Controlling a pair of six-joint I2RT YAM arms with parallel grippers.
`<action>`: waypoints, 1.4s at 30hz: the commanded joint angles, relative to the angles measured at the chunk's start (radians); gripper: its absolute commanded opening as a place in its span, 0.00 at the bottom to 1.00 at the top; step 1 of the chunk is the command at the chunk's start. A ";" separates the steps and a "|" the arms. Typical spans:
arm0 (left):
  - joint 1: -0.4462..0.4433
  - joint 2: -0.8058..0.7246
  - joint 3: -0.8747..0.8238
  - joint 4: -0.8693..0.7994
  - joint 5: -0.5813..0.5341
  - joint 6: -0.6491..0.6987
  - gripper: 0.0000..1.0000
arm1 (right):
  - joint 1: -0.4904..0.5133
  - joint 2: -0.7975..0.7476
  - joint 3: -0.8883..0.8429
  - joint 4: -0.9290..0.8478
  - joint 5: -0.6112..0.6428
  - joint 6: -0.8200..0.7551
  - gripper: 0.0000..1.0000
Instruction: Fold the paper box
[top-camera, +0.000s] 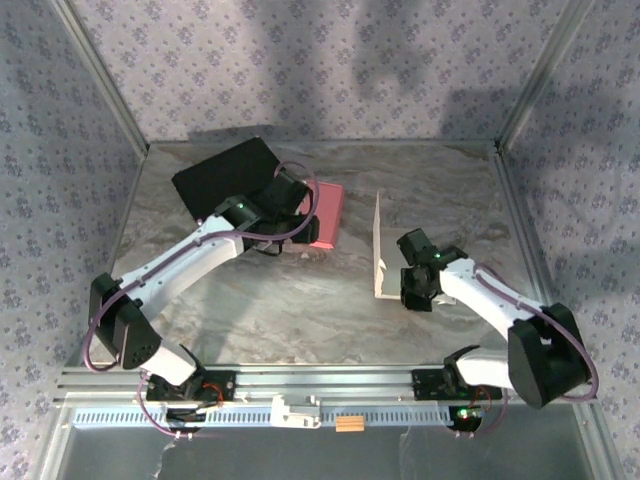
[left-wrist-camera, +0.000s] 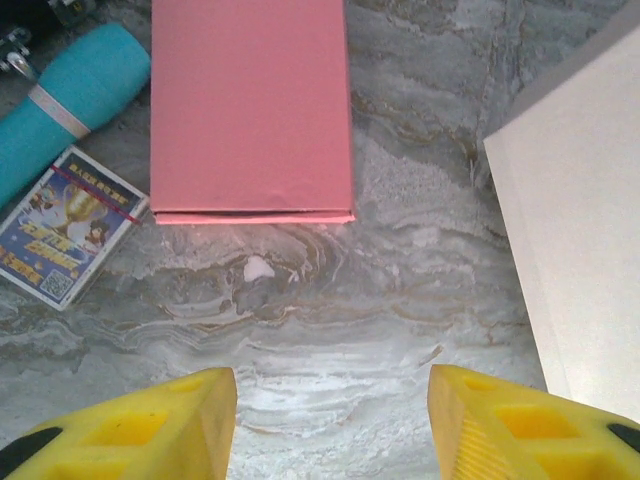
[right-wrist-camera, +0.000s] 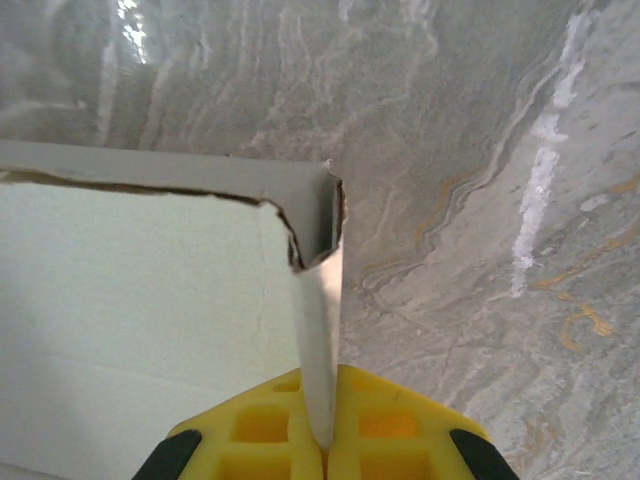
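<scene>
White paper box (top-camera: 379, 243): right of centre in top view, lying open with its left side panel raised, long axis running up-frame.
Right gripper (right-wrist-camera: 325, 440): clenched on its lower-end flap.
Left gripper (left-wrist-camera: 330, 415): jaws apart, empty, above marble table (left-wrist-camera: 330, 290), below pink box (left-wrist-camera: 250, 105).

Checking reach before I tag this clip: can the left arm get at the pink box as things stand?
Probably yes. The left fingers stand apart, pointed at the pink box, with only bare table between; the card pack lies off to one side.

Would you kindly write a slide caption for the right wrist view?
Right gripper shut on a flap of the white paper box, marble table behind.
</scene>
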 joint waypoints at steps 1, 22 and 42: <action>0.003 -0.051 -0.025 0.029 0.029 0.020 0.53 | -0.001 0.049 -0.022 0.058 -0.021 0.110 0.00; 0.029 0.063 -0.112 0.168 0.151 -0.023 0.51 | -0.079 -0.045 0.141 -0.123 0.020 -0.208 0.58; 0.047 0.068 -0.119 0.164 0.154 -0.054 0.46 | 0.104 0.268 0.874 -0.404 -0.019 -1.455 0.63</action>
